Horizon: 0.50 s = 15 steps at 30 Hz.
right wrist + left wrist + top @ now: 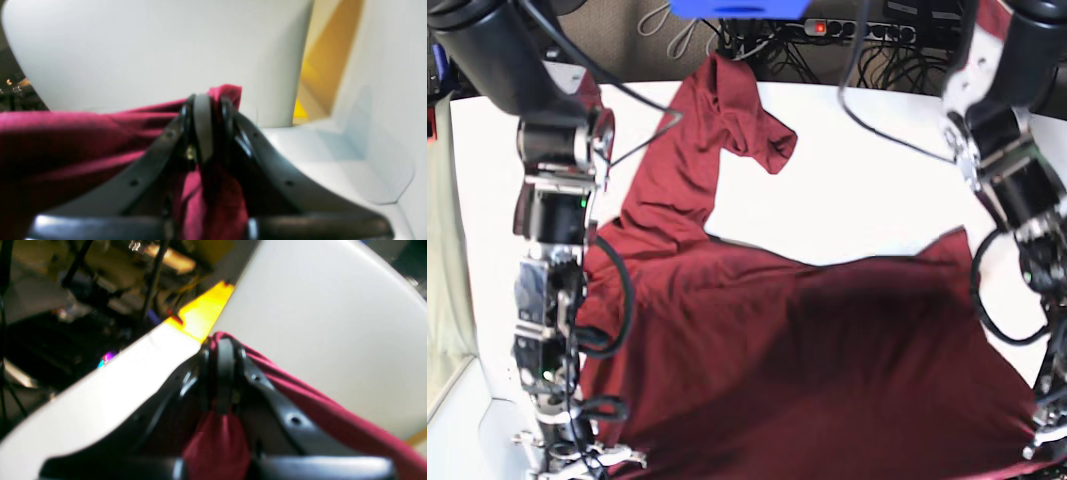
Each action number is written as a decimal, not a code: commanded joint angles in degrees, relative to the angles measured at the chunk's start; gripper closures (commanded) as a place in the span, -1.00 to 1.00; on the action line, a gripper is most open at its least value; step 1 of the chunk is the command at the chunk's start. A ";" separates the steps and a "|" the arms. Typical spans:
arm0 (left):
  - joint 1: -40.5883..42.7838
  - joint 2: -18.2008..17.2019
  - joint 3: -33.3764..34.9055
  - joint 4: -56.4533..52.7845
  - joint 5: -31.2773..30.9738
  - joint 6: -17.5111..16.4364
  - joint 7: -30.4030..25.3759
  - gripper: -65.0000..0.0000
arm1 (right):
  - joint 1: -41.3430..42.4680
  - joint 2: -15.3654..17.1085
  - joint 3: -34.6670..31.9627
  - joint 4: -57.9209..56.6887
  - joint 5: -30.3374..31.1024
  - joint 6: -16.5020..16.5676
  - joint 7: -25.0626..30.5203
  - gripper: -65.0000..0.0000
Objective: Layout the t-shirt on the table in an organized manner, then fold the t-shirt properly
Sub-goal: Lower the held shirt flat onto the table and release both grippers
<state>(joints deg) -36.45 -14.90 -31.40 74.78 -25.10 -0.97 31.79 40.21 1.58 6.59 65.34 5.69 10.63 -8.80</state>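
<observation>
No legible text, labels, brand marks, numbers or signs in any view. Both wrist views are blurred. Base view shows no print on the t-shirt and no lettering on the table.

Left gripper clamped shut on the t-shirt; right gripper likewise clamped on cloth. Both arms held high.
</observation>
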 commanded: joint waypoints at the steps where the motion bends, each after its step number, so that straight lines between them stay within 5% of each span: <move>1: -2.45 -0.71 -0.03 -0.72 -0.17 -0.04 -1.42 0.99 | 2.74 0.22 0.05 -0.59 0.06 -0.13 1.81 1.00; 6: -3.25 -1.41 -0.03 -7.40 -0.17 -0.04 -2.03 0.99 | 4.23 0.48 0.05 -7.45 0.06 -0.13 1.90 1.00; 15: -6.32 -3.52 6.39 -25.33 -0.17 -0.04 -16.01 0.98 | 7.93 1.36 -0.13 -23.19 0.06 -0.13 5.85 1.00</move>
<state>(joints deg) -40.40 -17.39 -25.26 48.56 -25.19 -1.04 18.06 45.67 2.17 6.39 41.12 5.65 10.68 -5.06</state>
